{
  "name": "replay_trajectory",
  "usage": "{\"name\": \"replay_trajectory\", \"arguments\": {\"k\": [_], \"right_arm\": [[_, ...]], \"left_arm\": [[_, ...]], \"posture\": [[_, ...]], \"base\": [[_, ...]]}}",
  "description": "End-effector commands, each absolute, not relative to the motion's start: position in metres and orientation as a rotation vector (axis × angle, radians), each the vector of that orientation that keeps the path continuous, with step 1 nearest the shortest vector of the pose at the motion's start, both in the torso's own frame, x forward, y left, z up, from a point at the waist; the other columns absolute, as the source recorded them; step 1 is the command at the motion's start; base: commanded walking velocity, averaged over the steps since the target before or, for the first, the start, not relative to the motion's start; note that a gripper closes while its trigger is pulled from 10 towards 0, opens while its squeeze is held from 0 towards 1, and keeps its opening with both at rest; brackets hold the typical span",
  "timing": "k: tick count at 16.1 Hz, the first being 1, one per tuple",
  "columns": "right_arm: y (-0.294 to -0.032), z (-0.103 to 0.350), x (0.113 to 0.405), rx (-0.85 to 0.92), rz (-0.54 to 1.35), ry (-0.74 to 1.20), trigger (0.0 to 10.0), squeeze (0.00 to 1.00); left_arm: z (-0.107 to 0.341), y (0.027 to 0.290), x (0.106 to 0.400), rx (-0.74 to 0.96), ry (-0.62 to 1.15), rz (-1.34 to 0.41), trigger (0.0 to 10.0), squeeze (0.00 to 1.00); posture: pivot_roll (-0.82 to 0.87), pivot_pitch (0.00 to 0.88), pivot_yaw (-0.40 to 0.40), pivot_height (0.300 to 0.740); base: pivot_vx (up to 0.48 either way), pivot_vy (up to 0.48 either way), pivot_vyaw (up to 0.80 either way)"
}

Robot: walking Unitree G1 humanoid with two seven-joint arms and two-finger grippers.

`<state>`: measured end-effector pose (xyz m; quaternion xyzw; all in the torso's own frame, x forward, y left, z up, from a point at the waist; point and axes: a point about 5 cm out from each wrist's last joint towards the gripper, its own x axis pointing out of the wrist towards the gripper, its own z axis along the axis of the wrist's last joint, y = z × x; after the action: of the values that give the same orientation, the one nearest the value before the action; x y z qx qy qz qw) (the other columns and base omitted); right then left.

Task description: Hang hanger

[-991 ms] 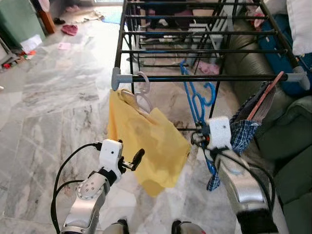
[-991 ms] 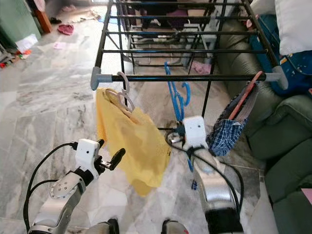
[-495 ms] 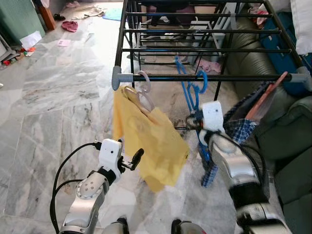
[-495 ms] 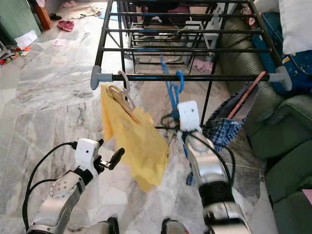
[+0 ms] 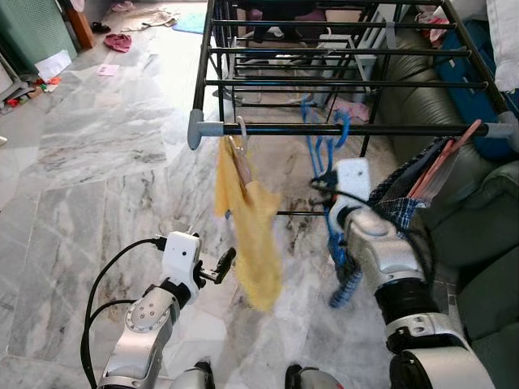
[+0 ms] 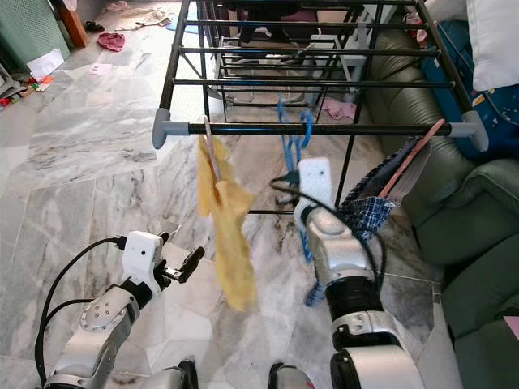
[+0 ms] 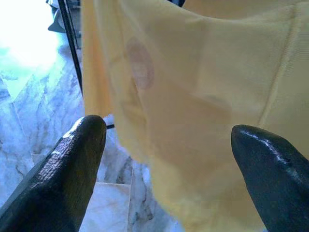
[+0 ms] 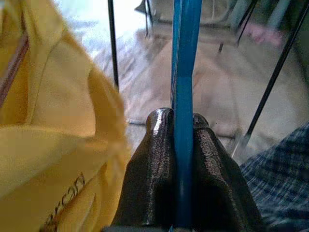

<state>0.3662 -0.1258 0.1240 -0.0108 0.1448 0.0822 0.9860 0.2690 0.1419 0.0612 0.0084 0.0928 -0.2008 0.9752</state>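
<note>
A blue plastic hanger [image 5: 322, 154] hangs at the front rail [image 5: 405, 128] of the black drying rack, its hook [image 5: 341, 123] curled over the rail. My right gripper [image 8: 181, 120] is shut on the hanger's blue bar [image 8: 182, 72], just below the rail and in front of it. A yellow garment [image 5: 247, 219] on a pale hanger [image 5: 240, 146] hangs from the same rail to the left, turned edge-on. Low on the left, my left gripper [image 5: 225, 262] is open, its fingers [image 7: 72, 164] apart with the yellow cloth [image 7: 203, 96] just beyond them.
A checked cloth [image 5: 401, 207] on a reddish hanger [image 5: 442, 162] hangs at the rail's right end. A dark green sofa [image 5: 486, 235] stands close on the right. Marble floor [image 5: 97, 162] stretches left, with clothes [image 5: 117, 42] scattered far off.
My right gripper has moved the blue hanger forward, and its hook has gone from short of the rail to over it. The yellow garment has swung edge-on. My left arm has barely moved.
</note>
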Motion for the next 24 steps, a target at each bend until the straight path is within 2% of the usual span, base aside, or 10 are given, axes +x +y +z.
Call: {"name": "replay_trajectory", "arguments": {"k": [1,7,12,16,24], "right_arm": [[-0.123,0.12,0.365,-0.018,0.181,0.316,10.0,1.0],[-0.121,0.103,0.355,-0.015,0.187,0.369,10.0,1.0],[-0.131,0.122,0.355,0.018,0.135,0.228,10.0,1.0],[-0.14,0.131,0.332,-0.01,0.116,0.083,10.0,1.0],[-0.15,0.133,0.296,-0.149,0.055,-0.037,10.0,1.0]], "left_arm": [[0.055,0.144,0.265,0.024,0.21,-0.403,10.0,0.0],[0.053,0.144,0.264,0.026,0.218,-0.408,10.0,0.0],[0.051,0.146,0.266,0.032,0.216,-0.395,10.0,0.0],[0.053,0.147,0.265,0.037,0.209,-0.394,10.0,0.0],[0.059,0.145,0.265,0.04,0.198,-0.391,10.0,0.0]], "posture": [[-0.03,0.192,-0.015,0.74],[-0.03,0.193,-0.011,0.74],[-0.03,0.192,-0.011,0.74],[-0.03,0.187,-0.008,0.74],[-0.05,0.195,0.001,0.74]], "base": [[0.0,0.0,0.0],[0.0,0.0,0.0],[0.0,0.0,0.0],[0.0,0.0,0.0],[0.0,0.0,0.0]]}}
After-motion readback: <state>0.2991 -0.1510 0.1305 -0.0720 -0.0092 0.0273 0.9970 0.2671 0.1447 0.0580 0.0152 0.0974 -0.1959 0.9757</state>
